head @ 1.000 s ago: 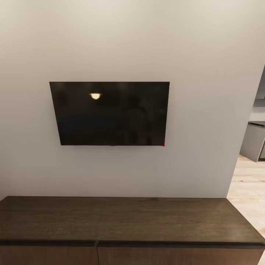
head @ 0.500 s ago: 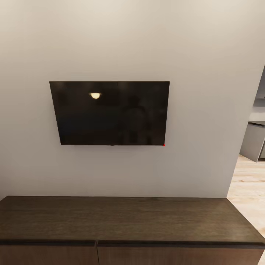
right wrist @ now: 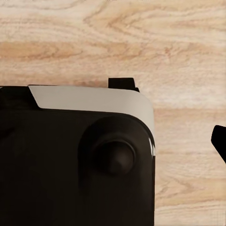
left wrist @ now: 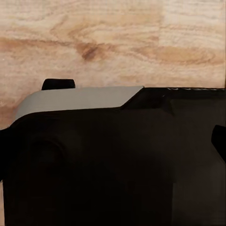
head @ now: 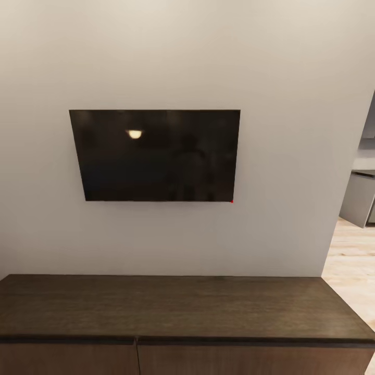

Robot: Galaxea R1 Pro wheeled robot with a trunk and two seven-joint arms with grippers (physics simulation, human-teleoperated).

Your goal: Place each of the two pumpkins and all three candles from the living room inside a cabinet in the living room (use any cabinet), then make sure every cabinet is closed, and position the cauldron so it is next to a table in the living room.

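The cabinet (head: 182, 307), a long low dark-brown wooden unit, stands against the wall right in front of me. Its flat top is bare, and the two drawer fronts (head: 67, 360) at the picture's lower edge sit flush and shut. Pumpkins, candles, cauldron and table are out of view. My left gripper (left wrist: 113, 143) hangs over my dark base and the wood-plank floor (left wrist: 113, 42), open, with one fingertip (left wrist: 220, 142) at the picture's edge and nothing held. My right gripper (right wrist: 113, 139) hangs the same way, open and empty, one fingertip (right wrist: 220, 140) over the floor.
A black TV (head: 156, 155) hangs on the pale wall above the cabinet. To the right of the wall's end, light plank floor (head: 351, 265) leads to a grey counter unit (head: 359, 198) in another room.
The whole head picture has slid up a little, so the camera moved. The TV, the cabinet and both grippers stay as they were.
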